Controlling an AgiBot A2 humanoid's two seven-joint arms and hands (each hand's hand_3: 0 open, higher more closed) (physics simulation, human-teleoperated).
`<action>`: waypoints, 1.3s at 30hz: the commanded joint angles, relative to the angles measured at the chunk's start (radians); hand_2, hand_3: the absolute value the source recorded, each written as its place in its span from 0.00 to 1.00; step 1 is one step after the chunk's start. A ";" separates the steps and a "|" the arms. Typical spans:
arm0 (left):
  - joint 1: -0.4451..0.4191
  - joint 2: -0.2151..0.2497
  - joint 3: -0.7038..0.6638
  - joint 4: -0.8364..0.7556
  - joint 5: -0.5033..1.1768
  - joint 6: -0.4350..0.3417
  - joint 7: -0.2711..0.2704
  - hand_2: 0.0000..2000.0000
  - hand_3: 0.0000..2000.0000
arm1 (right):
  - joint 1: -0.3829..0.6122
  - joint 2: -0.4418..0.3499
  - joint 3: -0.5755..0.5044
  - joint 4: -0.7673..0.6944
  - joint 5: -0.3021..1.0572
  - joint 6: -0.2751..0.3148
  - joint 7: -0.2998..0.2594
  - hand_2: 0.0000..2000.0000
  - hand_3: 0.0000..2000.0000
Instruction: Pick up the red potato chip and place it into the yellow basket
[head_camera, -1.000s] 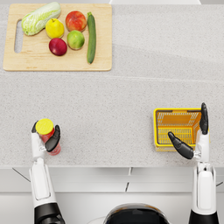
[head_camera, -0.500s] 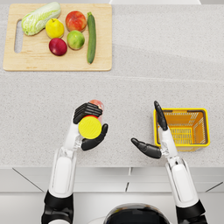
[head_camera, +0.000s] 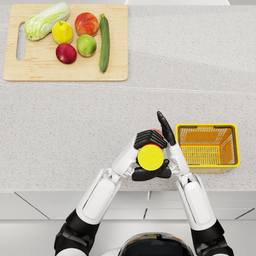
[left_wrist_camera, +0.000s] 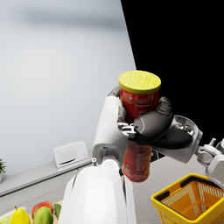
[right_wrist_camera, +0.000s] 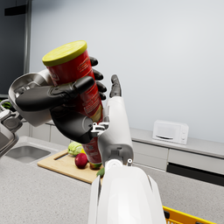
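Red chip can (head_camera: 150, 156), yellow-lidded, is carried upright above the desk's near edge, the left hand (head_camera: 148, 140) wrapped around it, the right hand (head_camera: 167, 131) flat alongside (fingers straight, gripping nothing). Next: onward over the yellow basket (head_camera: 235, 145), then lower.

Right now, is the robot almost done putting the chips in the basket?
About halfway. Done: the red chip can is lifted off the counter, gripped by the left hand. In hand: the right hand is open against the can, beside the yellow basket. Left: moving the can over the basket and putting it in.
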 joint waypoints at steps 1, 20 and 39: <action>0.005 -0.004 0.075 -0.027 0.001 0.009 0.001 1.00 1.00 | 0.044 -0.026 0.008 -0.002 0.001 0.023 0.000 0.68 0.16; -0.063 -0.070 -0.847 -0.130 -0.008 0.096 0.005 0.00 0.00 | 0.189 -0.015 -0.504 -0.032 -0.004 0.215 0.004 1.00 1.00; -0.069 -0.073 -0.740 0.030 -0.009 0.096 0.005 0.00 0.00 | 0.052 -0.020 -0.544 -0.077 -0.005 0.118 -0.316 0.00 0.35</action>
